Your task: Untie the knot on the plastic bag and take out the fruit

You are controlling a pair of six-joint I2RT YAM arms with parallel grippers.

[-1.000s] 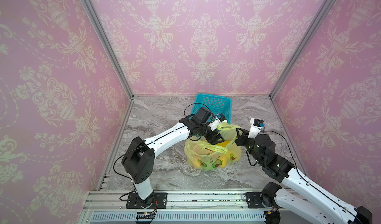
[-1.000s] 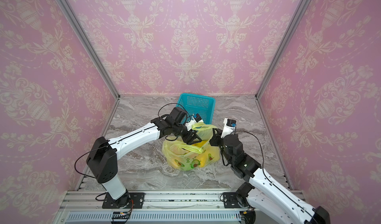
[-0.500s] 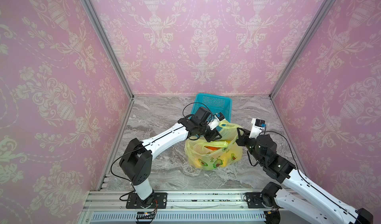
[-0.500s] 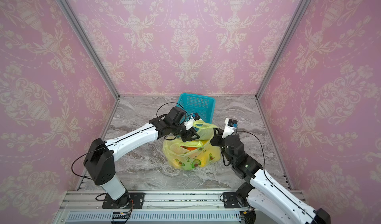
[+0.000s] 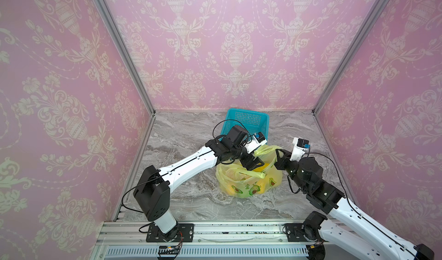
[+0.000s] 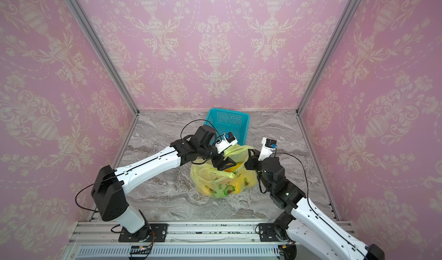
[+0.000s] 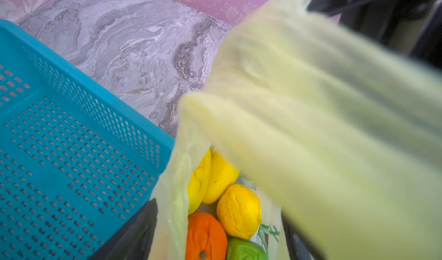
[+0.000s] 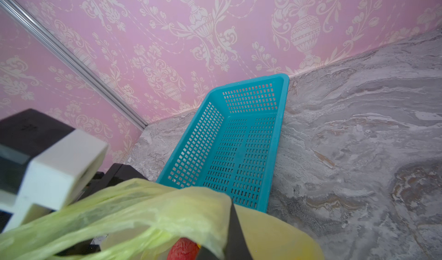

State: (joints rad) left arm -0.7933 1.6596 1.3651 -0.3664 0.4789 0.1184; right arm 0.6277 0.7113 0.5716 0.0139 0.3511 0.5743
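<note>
- L gripper (image 5: 254,162): reaches in from the left and hangs over the bag mouth. Jaws spread wide, fingers (image 7: 136,232) either side of the opening, gripping nothing.
- Turquoise basket (image 5: 248,119): at the far wall, just beyond the bag.
- Plastic bag (image 5: 241,182): mid-table on the marble top (image 5: 191,137). Mouth is open, with one loop handle (image 5: 251,174) lying loose across it.
- Fruit: all inside the bag. L wrist view shows yellow mangoes (image 7: 218,177), yellow citrus (image 7: 239,211), orange (image 7: 205,237) and a green one (image 7: 244,250).
- R gripper (image 5: 278,154): at the bag's right far edge. Jaws closed, pinching the bag film and holding that side up.
</note>
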